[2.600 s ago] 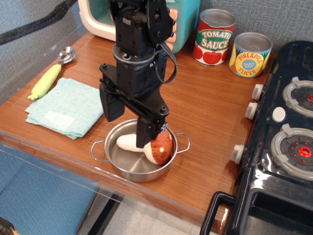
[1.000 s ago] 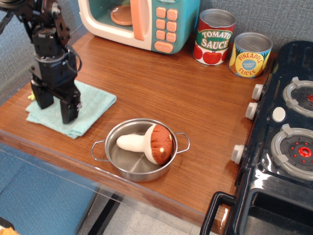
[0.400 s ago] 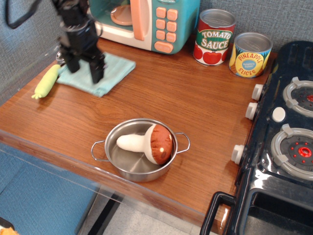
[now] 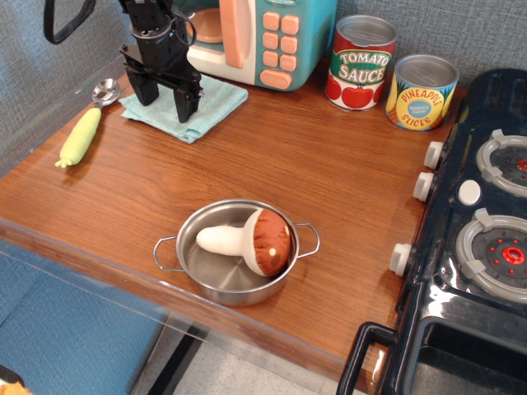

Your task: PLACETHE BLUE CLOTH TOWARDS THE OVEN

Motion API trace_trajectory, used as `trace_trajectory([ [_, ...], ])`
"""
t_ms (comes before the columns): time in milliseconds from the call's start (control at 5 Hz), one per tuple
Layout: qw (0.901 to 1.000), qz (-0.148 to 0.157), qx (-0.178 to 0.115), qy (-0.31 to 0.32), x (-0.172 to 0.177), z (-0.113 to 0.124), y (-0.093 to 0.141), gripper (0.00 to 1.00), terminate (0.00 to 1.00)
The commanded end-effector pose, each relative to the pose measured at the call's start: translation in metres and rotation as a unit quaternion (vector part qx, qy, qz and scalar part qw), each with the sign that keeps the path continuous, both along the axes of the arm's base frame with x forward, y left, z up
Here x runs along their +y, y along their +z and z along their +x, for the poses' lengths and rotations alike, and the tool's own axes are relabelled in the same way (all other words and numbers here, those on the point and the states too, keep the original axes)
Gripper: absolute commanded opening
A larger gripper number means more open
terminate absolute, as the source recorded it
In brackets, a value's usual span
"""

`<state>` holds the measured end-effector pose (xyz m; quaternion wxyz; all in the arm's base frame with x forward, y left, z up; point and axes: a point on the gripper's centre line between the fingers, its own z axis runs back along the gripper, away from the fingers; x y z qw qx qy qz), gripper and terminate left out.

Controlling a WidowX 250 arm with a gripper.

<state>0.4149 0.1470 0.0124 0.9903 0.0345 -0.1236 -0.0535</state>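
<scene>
The blue cloth (image 4: 216,100) lies flat at the back left of the wooden table, its far edge right in front of the oven (image 4: 280,37). The oven is a cream box with a teal panel and a peach handle and buttons. My black gripper (image 4: 166,100) stands upright over the cloth's left half. Its two fingers are spread apart with their tips down on the cloth. The part of the cloth under the fingers is hidden.
A spoon with a yellow handle (image 4: 80,136) lies left of the cloth. A steel pot (image 4: 191,269) with a toy mushroom (image 4: 257,241) sits at the front middle. A tomato sauce can (image 4: 360,62) and a pineapple can (image 4: 422,92) stand at the back. The dark stove (image 4: 478,230) fills the right.
My gripper left the pot, went to the cloth at the front left, and moved it back and to the right, up against the oven's front. The pot and mushroom stayed put.
</scene>
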Motion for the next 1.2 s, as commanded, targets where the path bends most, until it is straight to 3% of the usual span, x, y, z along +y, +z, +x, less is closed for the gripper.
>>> trace_trajectory([
  [0,0.9989,-0.003,-0.035,0.03,-0.008,-0.009,0.058,1.0,0.0],
  [200,0.9978,-0.007,-0.058,0.03,-0.008,-0.005,0.087,1.0,0.0],
  [400,0.9984,-0.01,-0.044,0.034,-0.011,-0.015,0.092,1.0,0.0],
  [600,0.9991,-0.009,-0.003,0.041,-0.012,-0.033,0.089,1.0,0.0],
  [800,0.9991,-0.009,-0.003,0.041,-0.012,-0.033,0.089,1.0,0.0],
  [1000,0.9991,-0.009,-0.003,0.041,-0.012,-0.033,0.089,1.0,1.0],
])
